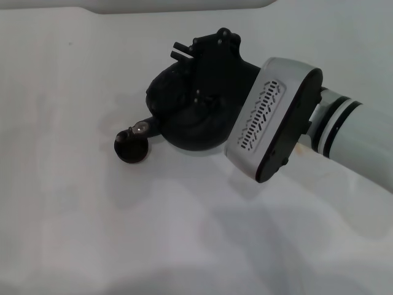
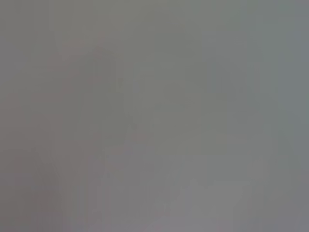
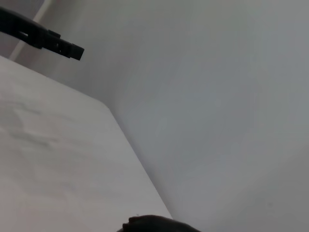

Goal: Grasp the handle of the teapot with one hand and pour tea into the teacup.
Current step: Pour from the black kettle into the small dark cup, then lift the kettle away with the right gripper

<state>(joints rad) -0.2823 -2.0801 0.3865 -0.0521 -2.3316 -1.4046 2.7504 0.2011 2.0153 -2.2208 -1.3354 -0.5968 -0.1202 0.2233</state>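
In the head view the black teapot [image 1: 184,117] leans toward the left, and its spout [image 1: 142,128] with the silvery cap hangs right over the rim of the small dark teacup [image 1: 131,147]. My right gripper [image 1: 190,54] sits on top of the teapot, shut where the handle runs, so the handle itself is hidden under it. The white right forearm [image 1: 270,123] reaches in from the right. In the right wrist view one black finger [image 3: 46,38] shows, along with a dark sliver of the teapot [image 3: 157,224]. The left gripper is out of the head view.
The white tabletop [image 1: 92,221] spreads around the pot and the cup. Its far edge [image 1: 178,7] runs along the back. The left wrist view is a blank grey surface.
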